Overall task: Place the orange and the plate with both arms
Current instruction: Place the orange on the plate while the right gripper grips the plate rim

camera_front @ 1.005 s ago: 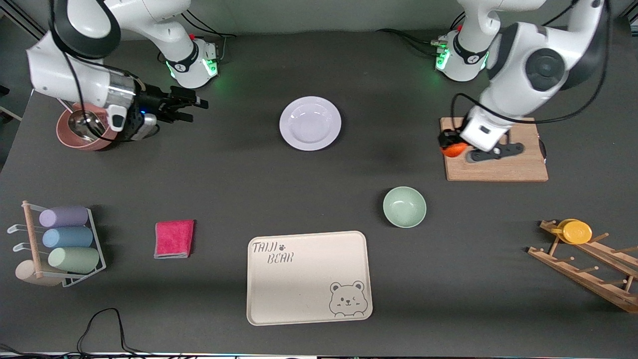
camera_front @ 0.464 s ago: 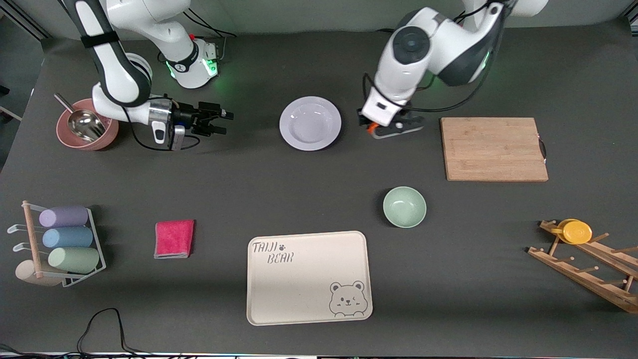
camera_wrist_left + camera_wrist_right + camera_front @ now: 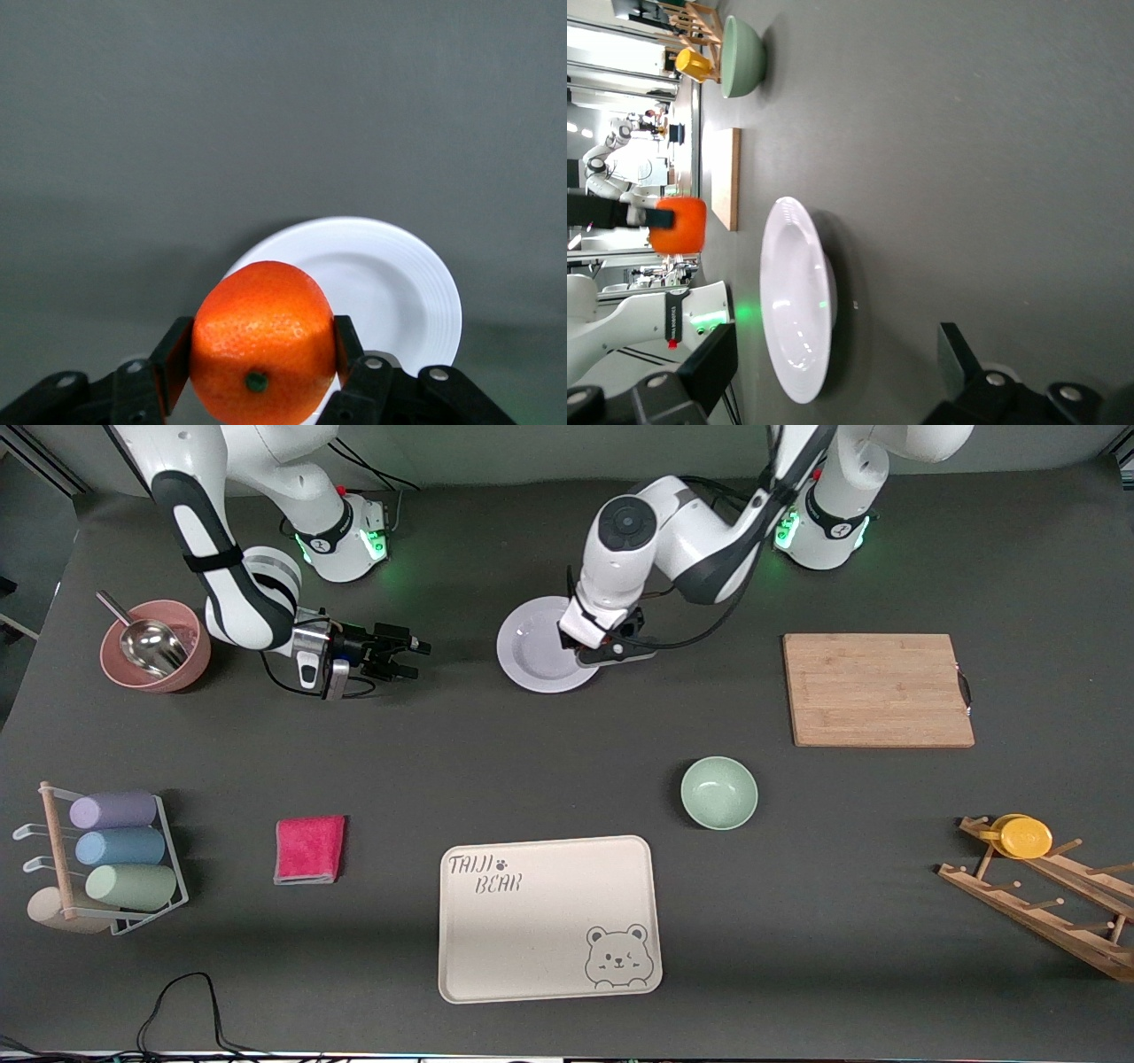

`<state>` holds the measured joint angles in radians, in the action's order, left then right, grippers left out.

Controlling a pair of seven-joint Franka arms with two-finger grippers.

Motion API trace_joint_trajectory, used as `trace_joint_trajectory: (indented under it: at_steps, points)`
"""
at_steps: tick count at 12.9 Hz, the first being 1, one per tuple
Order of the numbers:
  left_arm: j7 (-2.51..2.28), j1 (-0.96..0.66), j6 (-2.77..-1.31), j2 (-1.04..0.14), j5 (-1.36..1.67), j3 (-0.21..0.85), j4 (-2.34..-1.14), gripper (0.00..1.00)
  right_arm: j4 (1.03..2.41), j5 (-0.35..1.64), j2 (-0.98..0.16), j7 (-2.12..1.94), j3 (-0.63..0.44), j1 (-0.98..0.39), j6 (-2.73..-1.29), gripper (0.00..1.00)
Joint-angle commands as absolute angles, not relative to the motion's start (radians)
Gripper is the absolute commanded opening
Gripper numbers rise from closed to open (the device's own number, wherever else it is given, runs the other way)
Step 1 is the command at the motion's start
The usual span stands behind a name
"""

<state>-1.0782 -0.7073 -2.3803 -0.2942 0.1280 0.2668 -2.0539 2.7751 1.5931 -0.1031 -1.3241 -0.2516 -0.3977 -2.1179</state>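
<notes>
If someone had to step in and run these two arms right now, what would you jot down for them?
Left gripper: shut on the orange, in the air over the plate, at the edge toward the left arm's end.
Right gripper: open, low over bare table beside the plate, toward the right arm's end, aimed at it.
Plate: flat on the table, nothing on it, not gripped.
Done: orange picked up and brought to the plate.
Left: release the orange, probably onto the plate; the right gripper likely takes the plate's rim next.

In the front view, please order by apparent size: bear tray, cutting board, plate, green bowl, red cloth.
1. Bear tray
2. Cutting board
3. Plate, partly hidden by the left claw
4. Green bowl and red cloth: too alike to rank.
</notes>
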Motion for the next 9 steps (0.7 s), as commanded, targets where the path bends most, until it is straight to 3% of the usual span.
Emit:
trace_joint_trajectory:
  at_steps: [1, 6, 9]
  points:
    - [-1.137, -0.791, -2.396, -0.391, 0.126, 0.252, -1.982, 0.02, 2.78, 1.69, -0.143, -1.386, -0.218, -0.422, -2.115, 1.0]
    - [-1.144, -0.871, -2.45, -0.482, 0.118, 0.252, -1.954, 0.06, 2.793, 1.832, -0.19, -1.46, -0.152, -0.422, -2.115, 1.0]
    - [-1.155, -0.877, -2.467, -0.52, 0.112, 0.25, -1.931, 0.14, 2.801, 1.832, -0.192, -1.46, -0.152, -0.417, -2.1, 0.62]
